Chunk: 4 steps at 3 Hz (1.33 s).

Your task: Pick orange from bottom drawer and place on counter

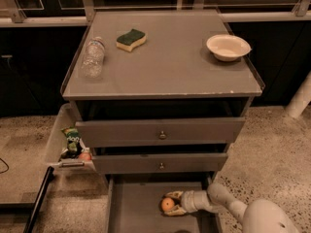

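The orange (167,204) lies on the floor of the open bottom drawer (136,210), near its middle right. My gripper (170,204) reaches in from the right, low in the drawer, and its two fingers (175,195) stand on either side of the orange, close around it. The counter (170,62) is the grey cabinet top above, with a thin rim.
On the counter lie a clear plastic bottle (93,57), a green and yellow sponge (131,39) and a white bowl (228,47). Two knobbed drawers (161,132) stand slightly open above the bottom one. A side bin (65,144) at the left holds a green snack packet and a reddish round item.
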Each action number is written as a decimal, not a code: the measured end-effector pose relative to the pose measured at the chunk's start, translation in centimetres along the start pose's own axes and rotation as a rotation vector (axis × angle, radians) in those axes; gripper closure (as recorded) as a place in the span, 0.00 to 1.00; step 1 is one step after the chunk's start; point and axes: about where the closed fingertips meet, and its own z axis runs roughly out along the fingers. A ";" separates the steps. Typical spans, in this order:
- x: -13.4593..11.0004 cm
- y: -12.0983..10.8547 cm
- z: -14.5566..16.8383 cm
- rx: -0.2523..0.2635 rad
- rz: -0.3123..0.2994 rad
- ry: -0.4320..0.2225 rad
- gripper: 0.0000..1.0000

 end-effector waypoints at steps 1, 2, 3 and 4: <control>0.0 0.0 0.0 0.000 0.000 0.000 0.66; 0.0 0.0 0.0 0.000 0.000 0.000 0.89; 0.0 0.1 0.0 -0.002 0.001 0.001 1.00; -0.8 0.5 -1.8 -0.045 0.003 0.027 1.00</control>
